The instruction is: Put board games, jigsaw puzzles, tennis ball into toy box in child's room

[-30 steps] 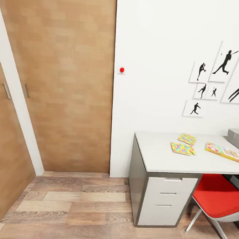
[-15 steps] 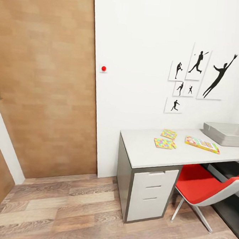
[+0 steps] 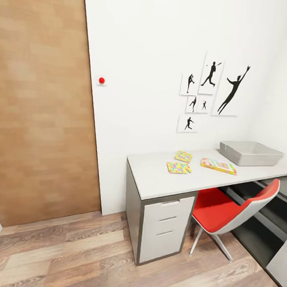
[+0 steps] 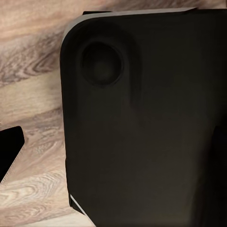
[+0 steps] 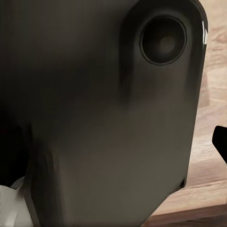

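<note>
On the white table we see two jigsaw puzzles near its left end, a board game just right of them, the grey toy box further right, red chair tucked under; can't tell either claw's opening.

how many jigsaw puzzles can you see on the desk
2. The far jigsaw puzzle lies flat nearer the wall; the near jigsaw puzzle lies just in front of it, toward the table edge. Both sit left of the board game. None seems hidden.
</note>
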Tool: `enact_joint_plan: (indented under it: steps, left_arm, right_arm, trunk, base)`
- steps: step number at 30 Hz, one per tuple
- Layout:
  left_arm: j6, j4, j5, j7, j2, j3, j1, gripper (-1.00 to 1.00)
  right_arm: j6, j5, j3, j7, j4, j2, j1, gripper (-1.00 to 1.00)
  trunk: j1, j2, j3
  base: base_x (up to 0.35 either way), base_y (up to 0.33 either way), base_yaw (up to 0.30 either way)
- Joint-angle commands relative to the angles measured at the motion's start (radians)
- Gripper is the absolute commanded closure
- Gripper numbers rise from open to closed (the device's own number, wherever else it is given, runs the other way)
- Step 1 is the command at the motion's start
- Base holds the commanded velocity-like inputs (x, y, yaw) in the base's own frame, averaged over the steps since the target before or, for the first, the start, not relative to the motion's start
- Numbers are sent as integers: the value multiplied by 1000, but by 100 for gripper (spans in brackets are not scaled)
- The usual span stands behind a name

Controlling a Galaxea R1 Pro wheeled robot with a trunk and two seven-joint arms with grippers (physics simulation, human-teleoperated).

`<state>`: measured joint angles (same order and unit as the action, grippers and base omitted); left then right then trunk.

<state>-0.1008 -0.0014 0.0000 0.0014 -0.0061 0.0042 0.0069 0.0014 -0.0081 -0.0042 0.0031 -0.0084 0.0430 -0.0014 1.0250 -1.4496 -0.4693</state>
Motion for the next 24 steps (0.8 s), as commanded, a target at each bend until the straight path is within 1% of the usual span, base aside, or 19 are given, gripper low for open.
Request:
enact_joint_plan:
  steps: [1,24]
  left_arm:
    - [-3,0,0,0,0,0,0,-100]
    - [-3,0,-1,0,0,-2,0,-100]
  right_arm:
    - [0,-1,0,1,-1,0,0,-100]
    - [0,-3,-1,1,-1,0,0,-100]
  trunk:
    - [0,0,-1]
    - [0,0,-1]
  base:
    - [0,0,-277]
    - [0,0,-277]
